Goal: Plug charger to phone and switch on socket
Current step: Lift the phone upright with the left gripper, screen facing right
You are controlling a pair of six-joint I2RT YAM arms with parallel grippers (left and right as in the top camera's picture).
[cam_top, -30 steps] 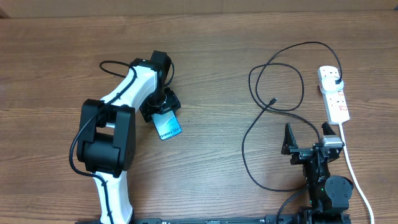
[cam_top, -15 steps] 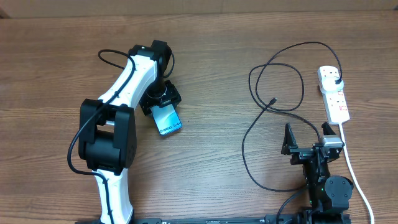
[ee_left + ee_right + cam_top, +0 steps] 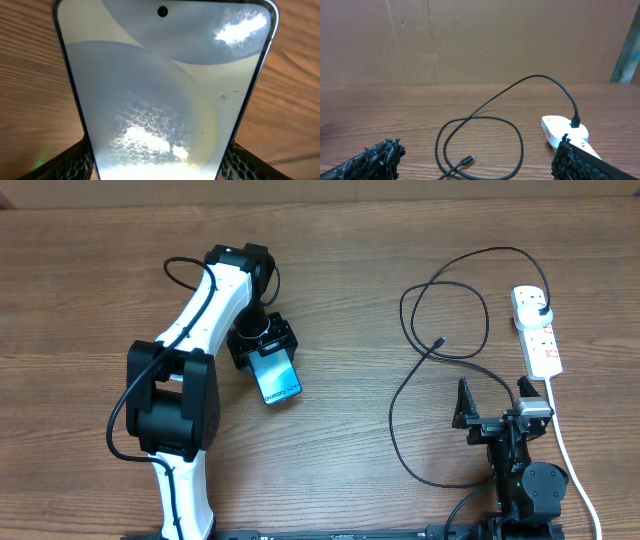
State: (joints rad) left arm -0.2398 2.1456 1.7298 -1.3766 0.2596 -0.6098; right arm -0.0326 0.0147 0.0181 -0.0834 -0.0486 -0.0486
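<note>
My left gripper [image 3: 262,343] is shut on the phone [image 3: 277,378], a slim smartphone with a light blue screen and dark text. The phone fills the left wrist view [image 3: 165,90], held between my two fingertips [image 3: 160,167] above the wood. The charger [image 3: 436,344] is a thin black cable looped at the right. Its small connector lies free on the table [image 3: 468,160]. Its black plug sits in the socket [image 3: 535,330], a white power strip with red switches, also in the right wrist view [image 3: 565,129]. My right gripper [image 3: 492,402] is open and empty, near the table's front edge.
The strip's thick white lead [image 3: 570,455] runs down past the right arm's base [image 3: 525,480]. The left arm [image 3: 185,370] stretches over the table's left half. A brown cardboard wall [image 3: 470,40] stands behind the table.
My left gripper has lifted the phone. The right arm, cable and strip have not moved.
</note>
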